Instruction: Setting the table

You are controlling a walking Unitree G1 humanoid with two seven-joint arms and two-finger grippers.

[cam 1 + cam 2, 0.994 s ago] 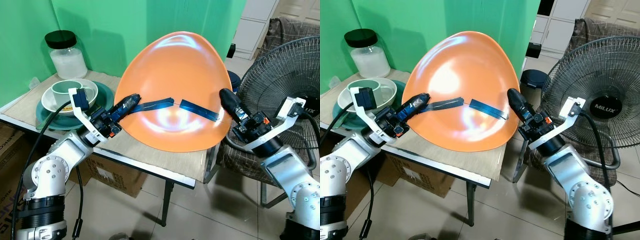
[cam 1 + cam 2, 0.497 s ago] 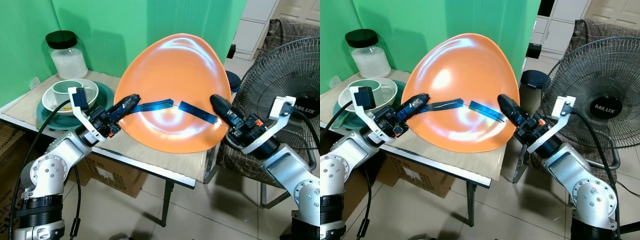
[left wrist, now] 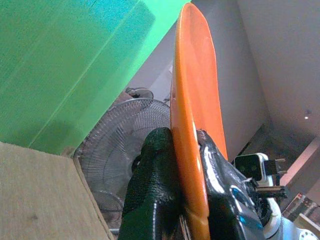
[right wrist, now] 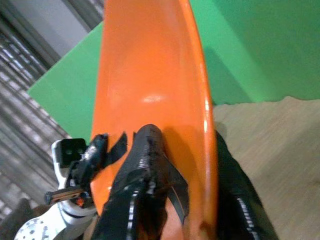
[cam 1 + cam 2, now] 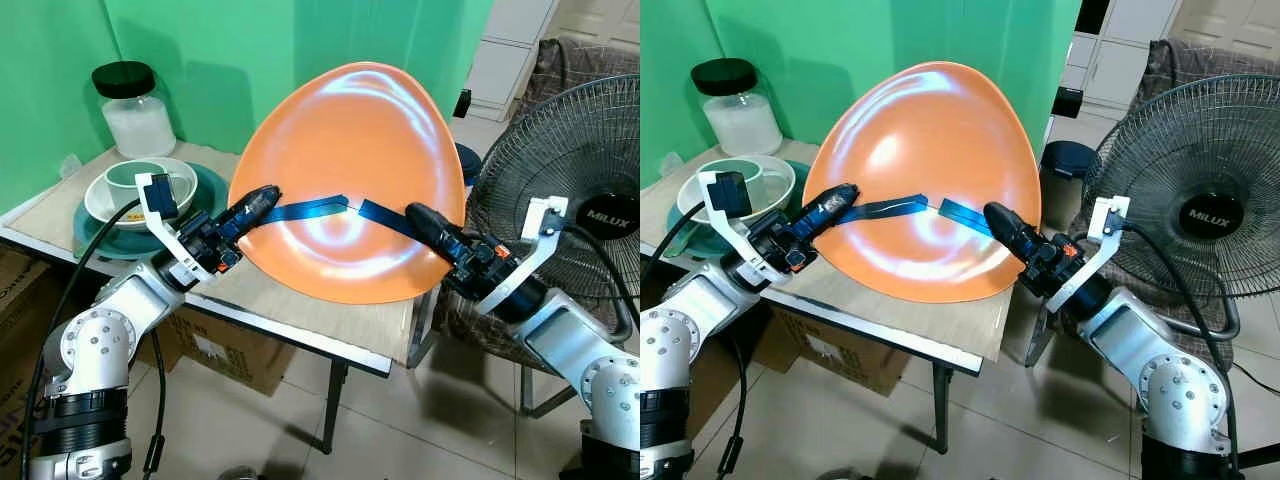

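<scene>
Green backdrop (image 5: 250, 60) stands behind a pale worktop (image 5: 340, 315). At the far left of it, a lidded glass jar (image 5: 132, 100) stands behind a white bowl (image 5: 125, 200) holding a green cup (image 5: 133, 177), set on a teal plate (image 5: 205, 190). Left tool (image 5: 255, 203) clamps the left rim of the large orange plate (image 5: 350, 150), held tilted above the worktop. Right tool (image 5: 425, 222) clamps the opposite rim. A standing fan (image 5: 570, 150) sits just beside on the right.

The round black middle of the fan (image 5: 1209, 215) has the white word "MILUX" on it. No other words or numbers can be read.
</scene>
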